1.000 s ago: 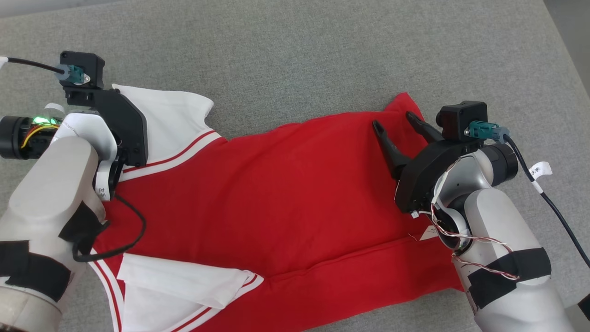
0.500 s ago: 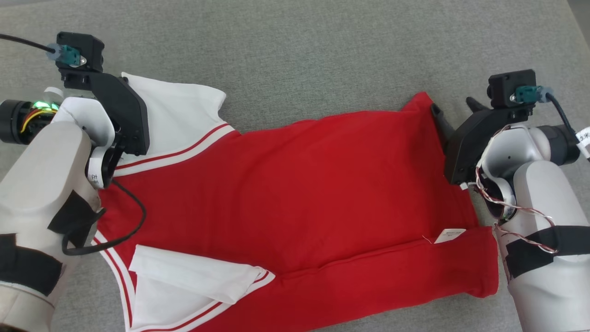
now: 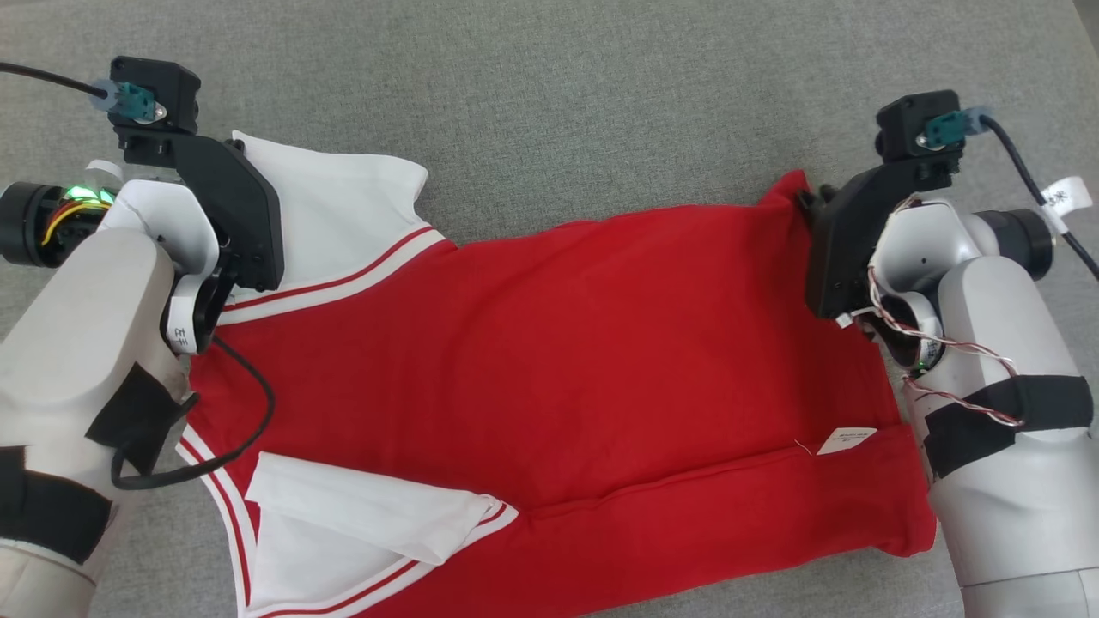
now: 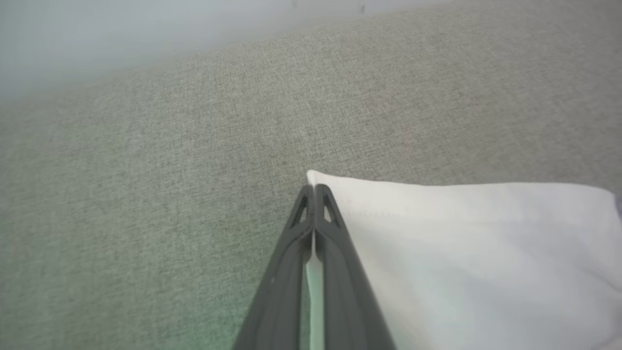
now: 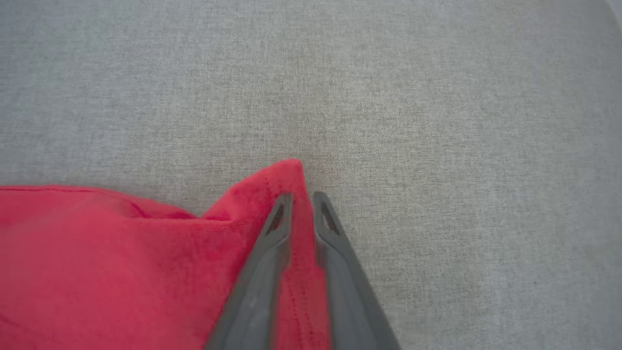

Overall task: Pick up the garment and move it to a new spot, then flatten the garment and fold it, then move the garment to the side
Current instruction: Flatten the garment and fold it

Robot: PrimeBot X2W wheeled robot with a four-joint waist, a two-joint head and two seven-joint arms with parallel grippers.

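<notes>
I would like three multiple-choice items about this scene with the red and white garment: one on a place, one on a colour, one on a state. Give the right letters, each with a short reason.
1. Where does the left end effector grip the garment?
A. at a pocket
B. at a corner of a white sleeve
C. at a zip

2. What colour is the garment's body?
A. blue
B. green
C. red

3. In what state is the left end effector?
A. shut on the cloth
B. wide open above the cloth
C. wide open beside the cloth

Answers
1 B: the left wrist view shows a white hemmed corner pinched at the fingertips.
2 C: the head view shows a red body between white sleeves.
3 A: its fingers meet, with white cloth between them.
</notes>
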